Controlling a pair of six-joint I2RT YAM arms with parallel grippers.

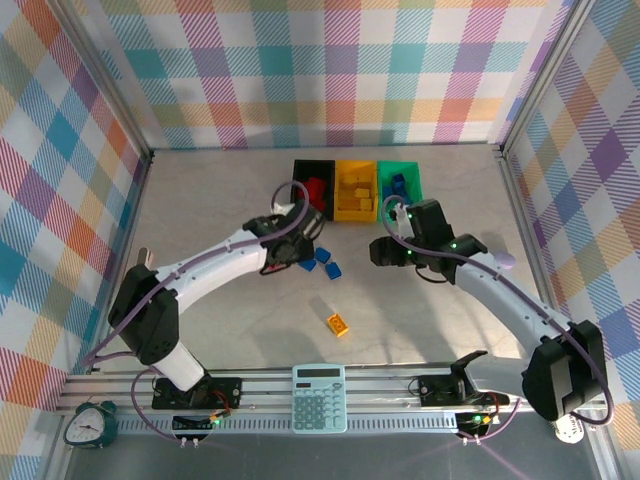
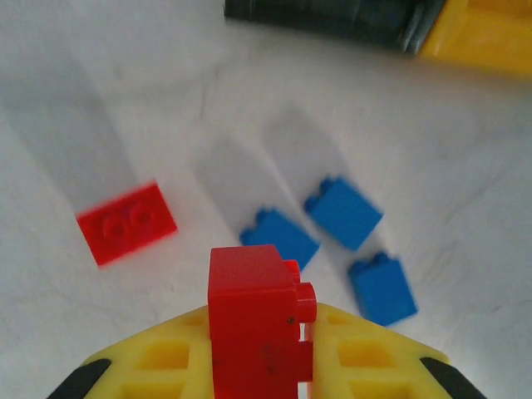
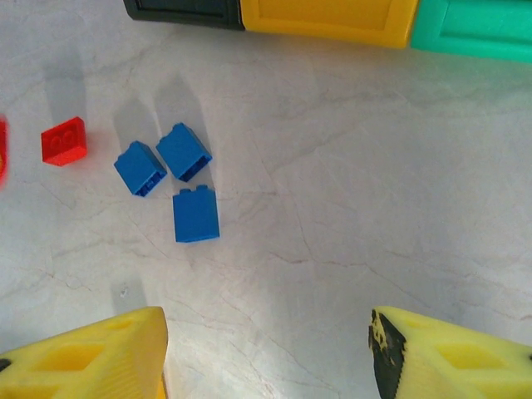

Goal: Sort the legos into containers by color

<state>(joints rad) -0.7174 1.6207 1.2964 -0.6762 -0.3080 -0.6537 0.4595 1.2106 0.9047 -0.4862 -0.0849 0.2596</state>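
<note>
Bins (image 1: pixel 356 162) stand abreast; blue bricks (image 3: pixel 184 151), red brick (image 2: pixel 126 223), yellow brick (image 1: pixel 338 324) lie loose; left claw (image 2: pixel 266 370) apparently pinches second red brick (image 2: pixel 249 291).

Bare tabletop (image 3: pixel 357 191) lies open before the right gripper (image 3: pixel 268 345) — blue legos (image 3: pixel 184 152) and a red lego (image 3: pixel 64 140) clutter its left, bins (image 3: pixel 328 21) beyond.

The left arm (image 1: pixel 215 268) reaches to just below the black bin (image 1: pixel 314 163), with the left gripper (image 2: pixel 263 337) clamped on a red lego (image 2: pixel 253 307). The right arm (image 1: pixel 500 290) angles in lower right of the bin, and the right gripper (image 3: pixel 268 332) has its jaws apart.
</note>
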